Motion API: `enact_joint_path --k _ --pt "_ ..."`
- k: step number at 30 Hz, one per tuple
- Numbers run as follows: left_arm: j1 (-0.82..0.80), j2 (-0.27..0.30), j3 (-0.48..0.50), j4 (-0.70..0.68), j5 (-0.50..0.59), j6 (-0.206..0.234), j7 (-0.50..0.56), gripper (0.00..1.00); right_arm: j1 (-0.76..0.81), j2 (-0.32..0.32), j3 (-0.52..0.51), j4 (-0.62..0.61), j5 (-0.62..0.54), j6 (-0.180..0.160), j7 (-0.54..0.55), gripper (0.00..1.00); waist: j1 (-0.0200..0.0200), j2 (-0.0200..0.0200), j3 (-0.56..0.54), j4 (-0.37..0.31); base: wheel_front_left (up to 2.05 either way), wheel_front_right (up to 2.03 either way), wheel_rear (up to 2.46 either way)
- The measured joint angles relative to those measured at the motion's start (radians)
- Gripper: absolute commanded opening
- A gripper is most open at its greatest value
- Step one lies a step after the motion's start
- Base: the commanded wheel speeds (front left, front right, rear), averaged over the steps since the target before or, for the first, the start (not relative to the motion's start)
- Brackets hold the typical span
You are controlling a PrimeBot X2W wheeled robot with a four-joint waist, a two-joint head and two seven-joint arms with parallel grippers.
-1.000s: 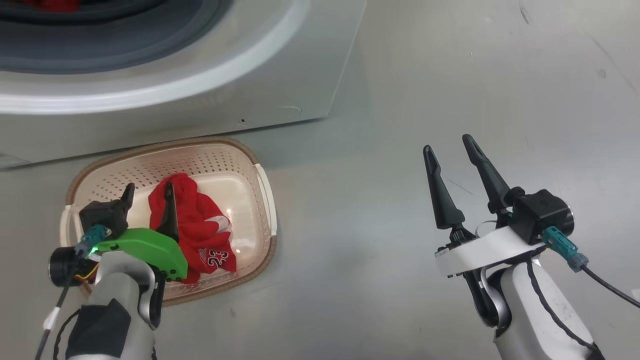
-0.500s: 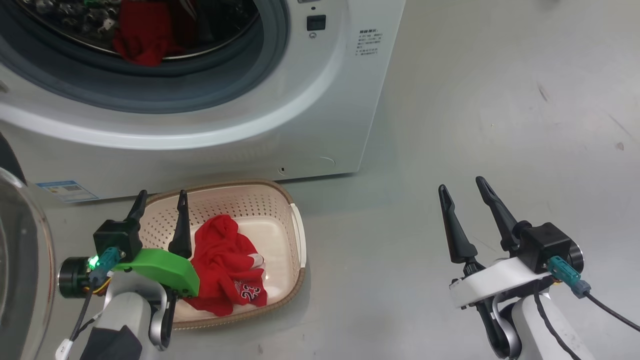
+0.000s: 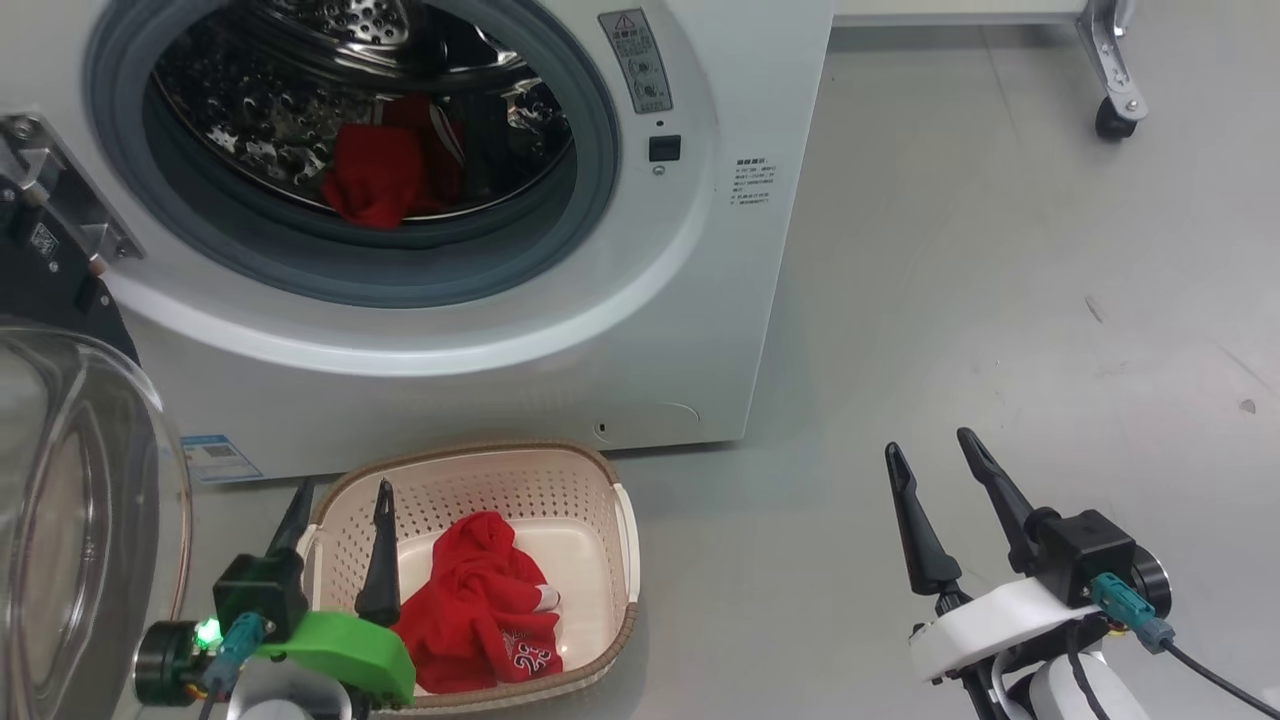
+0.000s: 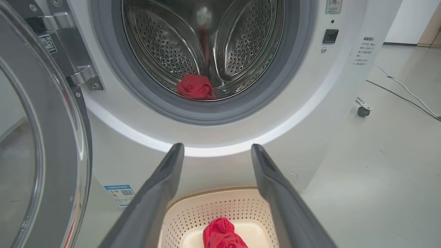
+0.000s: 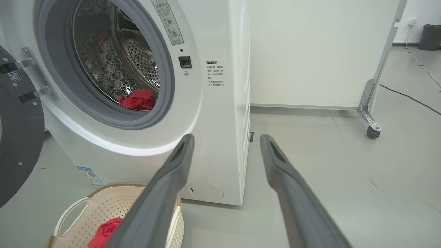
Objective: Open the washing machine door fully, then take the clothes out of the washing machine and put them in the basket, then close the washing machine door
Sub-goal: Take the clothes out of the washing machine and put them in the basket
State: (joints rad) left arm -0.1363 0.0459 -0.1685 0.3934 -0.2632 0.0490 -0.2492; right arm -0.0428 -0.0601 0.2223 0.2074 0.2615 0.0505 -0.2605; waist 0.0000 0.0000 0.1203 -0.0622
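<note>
I am seeing the washing machine (image 3: 600, 330) standing in the upper left of the head view, its round opening uncovered. The washing machine door (image 3: 90, 520) is hanging swung out at the left edge. The clothes are lying in two places. One red piece (image 3: 375, 185) is sitting in the drum (image 3: 290, 130) near the top of the frame. Another red piece (image 3: 485, 610) is lying inside the basket (image 3: 520, 462), at the lower centre-left on the floor (image 3: 950, 250), just in front of the machine. My left pincer (image 3: 344, 487) is hovering wide and empty at the basket's left rim. My right pincer (image 3: 928, 443) is hanging wide and empty at the lower right, well apart from the basket.
</note>
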Motion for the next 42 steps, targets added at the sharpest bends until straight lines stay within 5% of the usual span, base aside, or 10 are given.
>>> enact_joint_path --k 19,42 --pt "0.214 0.001 -0.034 -0.165 0.017 0.032 0.002 1.00 0.112 0.003 -0.011 0.005 0.000 0.000 0.000 1.00 0.0000 0.0000 -0.121 0.012 0.00 0.00 0.00" --pt "0.316 0.002 -0.037 -0.335 0.035 0.052 0.055 1.00 0.133 0.007 -0.010 -0.009 -0.002 0.001 0.000 1.00 0.0000 0.0000 -0.128 0.011 0.00 0.00 0.00"
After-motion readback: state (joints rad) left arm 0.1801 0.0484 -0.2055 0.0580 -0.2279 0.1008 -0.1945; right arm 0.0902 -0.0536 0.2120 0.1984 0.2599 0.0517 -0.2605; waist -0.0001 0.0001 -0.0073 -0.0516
